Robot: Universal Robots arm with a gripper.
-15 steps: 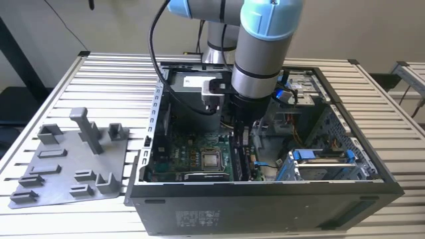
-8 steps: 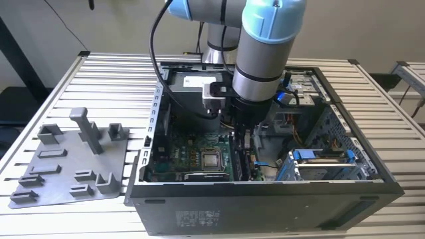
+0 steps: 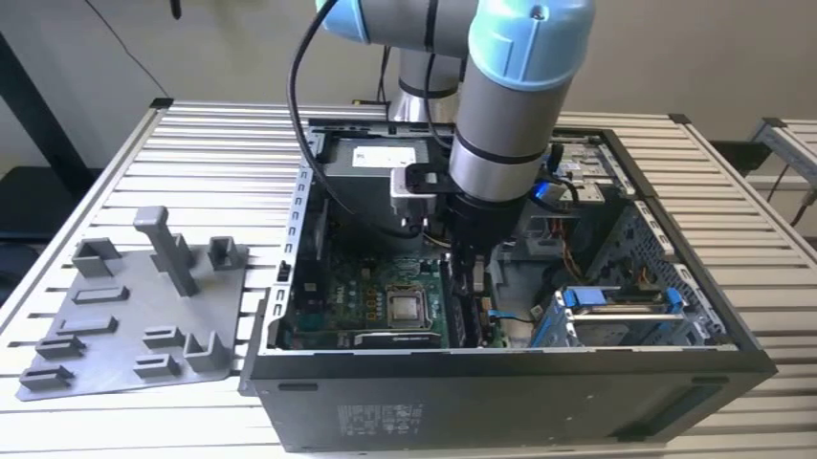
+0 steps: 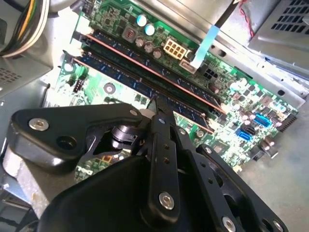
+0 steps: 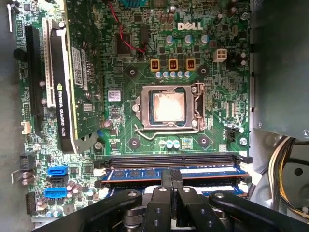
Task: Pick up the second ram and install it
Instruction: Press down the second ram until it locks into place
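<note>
The second ram point(image 4: 118, 73) point(image 5: 135, 172) is a long dark blue stick standing edge-up in a slot on the green motherboard point(image 5: 120, 130). Another stick point(image 4: 145, 64) sits in the slot beside it, on the side away from the processor socket. My gripper point(image 4: 158, 101) point(image 5: 172, 175) is shut, and its joined fingertips rest on the top edge of the second ram near its middle. In the exterior view the arm reaches straight down into the open computer case, with the gripper point(image 3: 462, 287) low over the slots on the exterior view's right of the socket.
The processor socket point(image 5: 166, 107) lies beside two empty black slots point(image 5: 174, 158). A graphics card point(image 5: 60, 92) stands upright across the board. The case wall point(image 3: 511, 359), the blue drive cage point(image 3: 619, 301) and cables point(image 5: 285, 179) hem the arm in. A grey fixture tray point(image 3: 128, 316) lies outside.
</note>
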